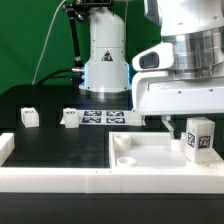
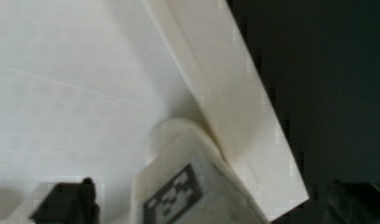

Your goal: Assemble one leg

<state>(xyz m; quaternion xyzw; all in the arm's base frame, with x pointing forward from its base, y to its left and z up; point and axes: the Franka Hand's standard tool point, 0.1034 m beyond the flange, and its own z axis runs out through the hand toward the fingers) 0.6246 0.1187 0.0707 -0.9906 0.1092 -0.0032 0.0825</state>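
- With the claw (image 2: 213, 203) spread open, grips nothing; straddles the leg (image 2: 183, 188), dark fingertips (image 2: 68, 203) standing off on either side.
- Finds that leg upright on the panel (image 1: 150, 150), tag facing the exterior camera, close beside the raised rim toward the exterior view's right.
- Looks like the seating step: leg set at its corner of the panel; cannot tell from either view whether it sits fully home in a hole.
- Calls next for closing squarely on two opposite side faces, low enough for a firm hold, then pressing or turning without tipping the leg against the rim.
- Counts three legs in sight: the one under the claw, plus an outer loose leg (image 1: 29, 116) and an inner loose leg (image 1: 70, 119), both lying on the black bench (image 1: 60, 142); fourth not made out.
- Counts one panel, one marker board (image 1: 105, 117) just beside the inner loose leg, and one arm (image 1: 190, 40).
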